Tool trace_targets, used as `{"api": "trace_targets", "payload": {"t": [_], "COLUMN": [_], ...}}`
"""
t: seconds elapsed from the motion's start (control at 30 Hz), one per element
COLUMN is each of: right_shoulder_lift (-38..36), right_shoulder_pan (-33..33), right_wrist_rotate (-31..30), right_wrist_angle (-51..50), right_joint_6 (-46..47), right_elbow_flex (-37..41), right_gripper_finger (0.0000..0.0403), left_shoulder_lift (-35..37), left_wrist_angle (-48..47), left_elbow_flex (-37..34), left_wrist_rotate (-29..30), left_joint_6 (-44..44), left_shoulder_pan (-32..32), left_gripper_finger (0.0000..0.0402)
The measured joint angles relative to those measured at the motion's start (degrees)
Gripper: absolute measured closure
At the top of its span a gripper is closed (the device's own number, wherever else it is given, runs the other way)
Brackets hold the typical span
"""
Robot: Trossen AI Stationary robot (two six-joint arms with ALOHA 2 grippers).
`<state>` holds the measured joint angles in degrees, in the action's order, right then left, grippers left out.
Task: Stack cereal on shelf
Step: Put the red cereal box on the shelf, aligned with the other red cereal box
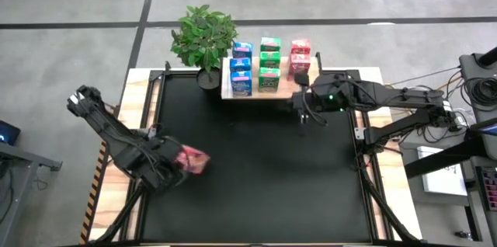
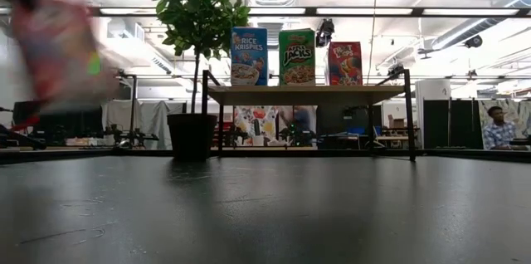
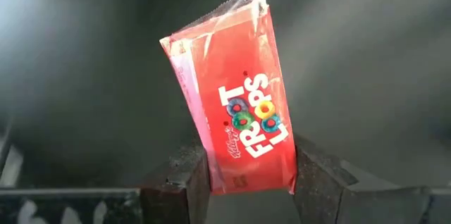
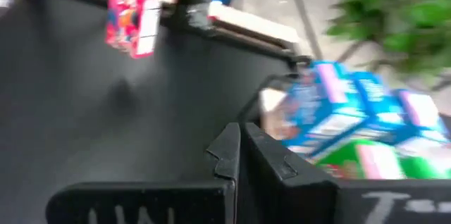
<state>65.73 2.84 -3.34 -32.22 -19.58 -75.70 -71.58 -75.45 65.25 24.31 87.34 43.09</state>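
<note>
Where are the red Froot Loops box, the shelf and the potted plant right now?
Red Froot Loops box (image 3: pixel 243 118), left wrist view: on its printed front face.
Shelf (image 2: pixel 307 94), low view: on the plank's front edge.
Potted plant (image 1: pixel 203 36), high view: on the leaves.

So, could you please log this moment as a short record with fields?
left gripper: near the table's left edge, closed around a red Froot Loops box, box off the table
right gripper: shut, empty, just in front of the shelf
on shelf: blue, green and red boxes, exact count unclear
beside shelf: potted plant
</note>
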Motion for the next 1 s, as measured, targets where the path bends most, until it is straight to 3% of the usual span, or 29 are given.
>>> {"api": "trace_targets", "payload": {"t": [0.1,0.2,0.3,0.43,0.6,0.77,1.0], "right_shoulder_lift": [0.0,0.0,0.0,-0.1,-0.1,-0.1,-0.1], "right_shoulder_pan": [-2.3,-5.2,-8.5,-12.3,-15.5,-18.5,-20.5], "right_wrist_rotate": [2.2,2.4,2.3,2.2,1.7,1.6,-1.3], "right_wrist_angle": [-1.8,-4.7,-8.9,-13.0,-16.5,-17.2,-17.2], "right_joint_6": [2.1,4.8,8.2,14.7,25.0,31.6,34.7], "right_elbow_flex": [0.0,0.0,0.0,1.6,4.5,7.3,9.2], "right_gripper_finger": [0.039,0.039,0.039,0.039,0.0391,0.0391,0.0391], "left_shoulder_lift": [-2.8,-6.2,-9.7,-14.1,-20.0,-26.2,-32.0], "left_wrist_angle": [5.3,11.8,19.5,28.6,32.1,31.4,29.0], "left_elbow_flex": [5.0,8.9,10.7,10.7,10.9,13.1,18.5], "left_wrist_rotate": [8.4,12.0,11.1,3.0,-7.3,-9.0,-9.3], "left_joint_6": [-15.5,-31.6,-47.2,-62.9,-69.5,-72.9,-76.7], "left_shoulder_pan": [-1.8,-4.6,-8.2,-14.0,-21.9,-26.2,-27.4], "left_gripper_finger": [0.0261,0.026,0.026,0.0263,0.0263,0.0263,0.0246]}}
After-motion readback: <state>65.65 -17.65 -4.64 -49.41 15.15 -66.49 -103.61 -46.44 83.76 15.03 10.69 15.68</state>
